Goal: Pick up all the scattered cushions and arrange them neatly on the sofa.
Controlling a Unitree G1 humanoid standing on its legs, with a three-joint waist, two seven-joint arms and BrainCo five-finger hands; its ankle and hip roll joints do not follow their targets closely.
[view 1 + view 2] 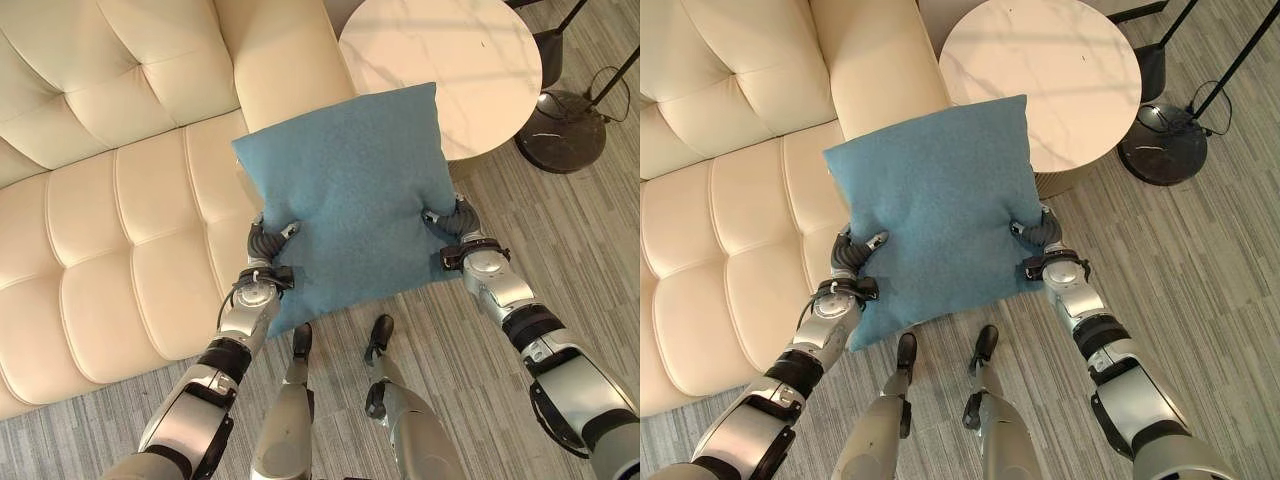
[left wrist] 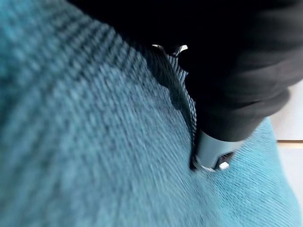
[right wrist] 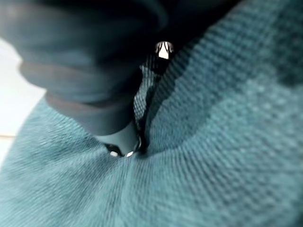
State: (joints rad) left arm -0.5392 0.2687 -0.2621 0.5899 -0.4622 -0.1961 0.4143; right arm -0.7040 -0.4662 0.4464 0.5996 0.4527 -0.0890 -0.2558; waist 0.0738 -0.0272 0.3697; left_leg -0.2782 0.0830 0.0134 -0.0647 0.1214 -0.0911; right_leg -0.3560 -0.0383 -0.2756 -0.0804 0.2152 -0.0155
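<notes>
Blue cushion (image 1: 352, 200) is held in the middle of the head frames, clear of the floor, flat face toward the camera and tilted so its top edge leans toward the upper right. Left hand (image 1: 268, 240) is clamped on its left edge, thumb pressed into the fabric; the left wrist view confirms a digit dug into the weave. Right hand (image 1: 452, 222) is clamped likewise on the right edge, the cloth puckered around its thumb. Both grips sit low on the cushion's sides.

The cream sofa (image 1: 110, 230) fills the left and upper left of the frame; its seat lies directly left of the cushion, beyond the left hand, which is the nearer to it. A round marble table (image 1: 470, 50) stands at upper right behind the cushion.

Judgement: placement requires carrying the cushion leftward and up toward the backrest
</notes>
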